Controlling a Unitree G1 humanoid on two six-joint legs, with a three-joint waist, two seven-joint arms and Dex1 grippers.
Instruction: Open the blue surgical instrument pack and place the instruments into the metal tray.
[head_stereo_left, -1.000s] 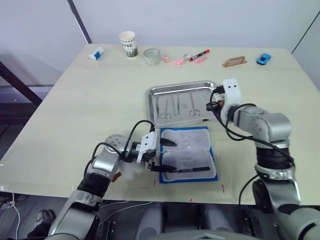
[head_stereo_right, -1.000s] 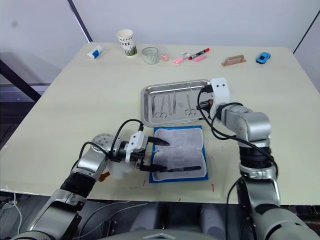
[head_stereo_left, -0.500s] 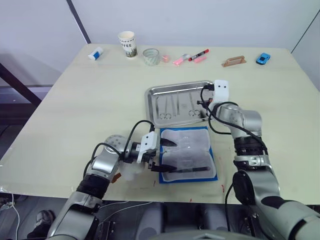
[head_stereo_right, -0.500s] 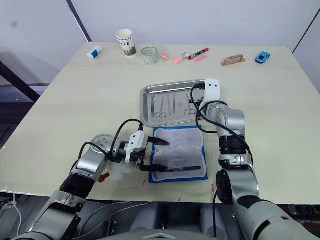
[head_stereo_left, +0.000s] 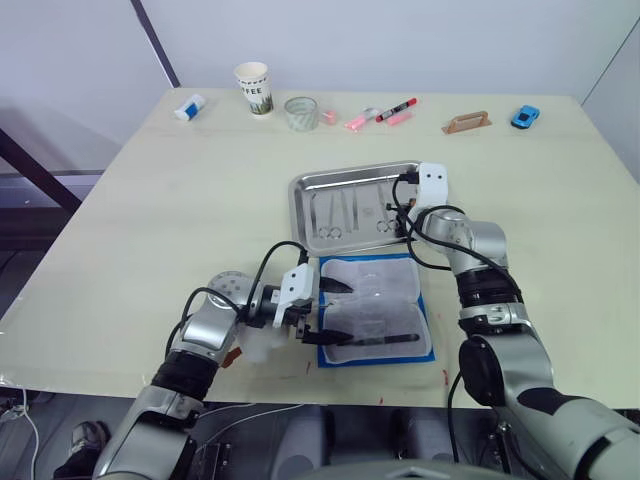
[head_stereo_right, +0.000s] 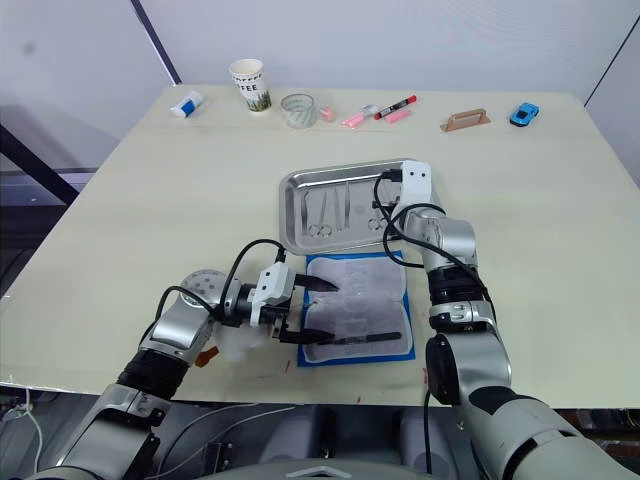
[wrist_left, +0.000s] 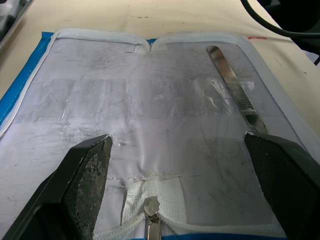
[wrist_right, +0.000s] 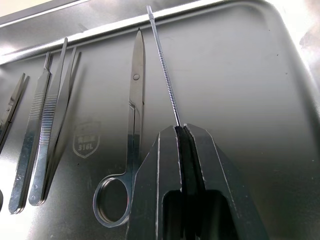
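Left gripper (head_stereo_left: 322, 313): I see its fingers spread wide over the left edge of the pack, one finger (wrist_left: 82, 172) on each side of the lining, gripping nothing.
Pack (head_stereo_left: 376, 309): lies open and flat on the table (head_stereo_left: 150, 200) just in front of the tray, white lining up, blue border showing round the edge.
Scalpel handle (wrist_left: 237, 95): one flat steel tool I can make out in the pack, lying on the lining along the side nearest me.
Tray (head_stereo_left: 300, 205): sits behind the pack, near the table's middle; several instruments lie in it side by side.
Scissors (wrist_right: 127, 130): in the tray, ring handle toward my right gripper, beside the probe.
Tweezers (wrist_right: 47, 120): in the tray, past the scissors.
Right gripper (wrist_right: 182, 131): over the tray's right end, fingers pinched together on a thin probe (wrist_right: 162, 65) whose tip points along the tray floor.
Back edge: cup (head_stereo_left: 255, 87), pens (head_stereo_left: 375, 117), toy car (head_stereo_left: 523, 117), all well apart from the tray.
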